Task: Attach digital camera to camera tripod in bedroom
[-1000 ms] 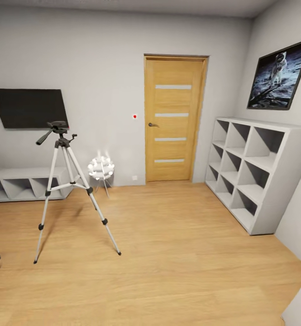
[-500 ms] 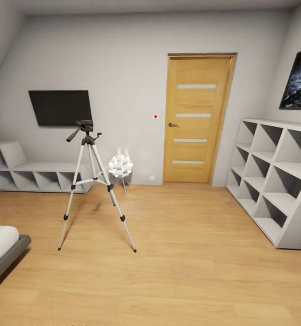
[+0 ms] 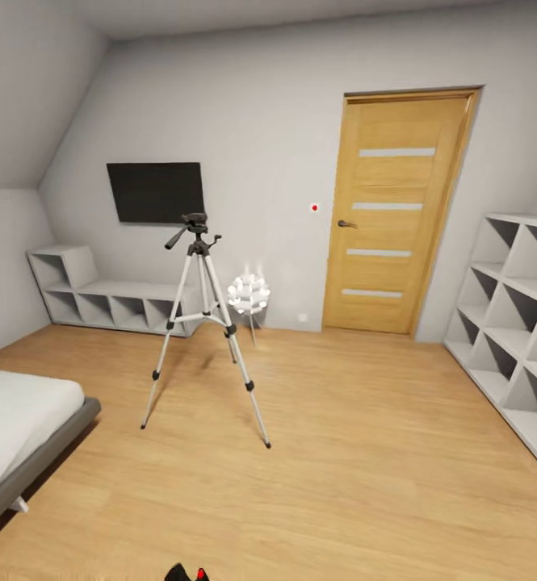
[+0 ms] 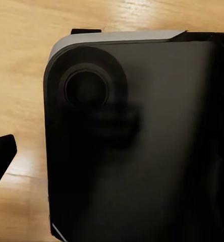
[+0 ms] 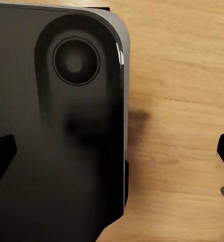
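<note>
**A:** Since the grip is what matters, start there. State of the tools?

**B:** The right gripper (image 5: 112, 156) is spread wide. Its fingertips (image 5: 2, 155) sit at opposite edges of its wrist view with nothing between them, and beyond are a dark rounded panel (image 5: 56, 126) and wood floor (image 5: 182, 101). The left gripper (image 4: 112, 161) shows one fingertip (image 4: 1, 157); the other side is lost in black, so I cannot tell its opening or whether it holds anything.

**A:** And the digital camera?

**B:** Only a black sliver with its red button, the digital camera (image 3: 189, 574), at the bottom edge of the head view, well short of the camera tripod (image 3: 203, 323). I cannot see what carries it.

**A:** Handling?

**B:** My guess is small, rigid and light, with smooth sides that may slip. Pinch the flat body faces, clear of lens and button. The tripod looks spindly and could tip, so set down gently on its head (image 3: 194, 220).

**A:** What does each view add?

**B:** The head view gives the room: lamp (image 3: 248, 294) just behind the tripod, TV (image 3: 155, 192) on the wall beyond, door (image 3: 401, 210) to its right, bed (image 3: 18, 420) on its near left. The wrist views give the fingers and floor.
</note>
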### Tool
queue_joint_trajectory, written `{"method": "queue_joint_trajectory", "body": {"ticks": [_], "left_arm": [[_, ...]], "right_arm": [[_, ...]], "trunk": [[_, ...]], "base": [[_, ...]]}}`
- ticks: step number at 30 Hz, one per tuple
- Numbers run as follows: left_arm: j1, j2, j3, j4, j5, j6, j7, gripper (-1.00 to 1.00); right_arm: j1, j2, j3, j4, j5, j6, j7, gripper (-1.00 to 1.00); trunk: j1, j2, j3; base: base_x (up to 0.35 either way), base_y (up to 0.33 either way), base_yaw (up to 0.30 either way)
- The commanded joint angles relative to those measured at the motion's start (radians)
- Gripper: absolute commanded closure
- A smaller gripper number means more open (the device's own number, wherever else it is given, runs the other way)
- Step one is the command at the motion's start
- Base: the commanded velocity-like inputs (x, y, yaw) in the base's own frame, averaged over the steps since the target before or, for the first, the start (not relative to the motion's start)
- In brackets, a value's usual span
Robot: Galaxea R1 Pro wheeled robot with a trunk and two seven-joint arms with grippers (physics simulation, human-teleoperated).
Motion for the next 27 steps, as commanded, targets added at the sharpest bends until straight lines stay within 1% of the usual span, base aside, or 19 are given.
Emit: {"method": "queue_joint_trajectory", "body": {"ticks": [1, 6, 12, 27], "left_arm": [[0.000, 0.000, -0.001, -0.001, 0.003, -0.001, 0.000, -1.00], [0.000, -0.001, -0.001, -0.001, 0.003, -0.001, 0.001, -1.00], [0.000, -0.001, -0.001, -0.001, 0.003, -0.001, 0.001, -1.00], [0.000, -0.001, -0.001, -0.001, 0.003, -0.001, 0.002, -1.00]], "right_arm": [[0.000, 0.000, 0.000, 0.000, 0.000, -0.004, 0.000, -1.00], [0.000, 0.000, 0.000, 0.000, 0.000, -0.004, 0.000, -1.00], [0.000, 0.000, 0.000, 0.000, 0.000, -0.004, 0.000, -1.00], [0.000, 0.000, 0.000, 0.000, 0.000, -0.004, 0.000, -1.00]], "trunk": [[0.000, 0.000, -0.001], [0.000, 0.000, -0.001], [0.000, 0.000, -0.001], [0.000, 0.000, -0.001]], "base": [[0.000, 0.000, 0.284], [0.007, 0.000, 0.284], [0.079, -0.023, 0.284], [0.141, -0.110, 0.284]]}}
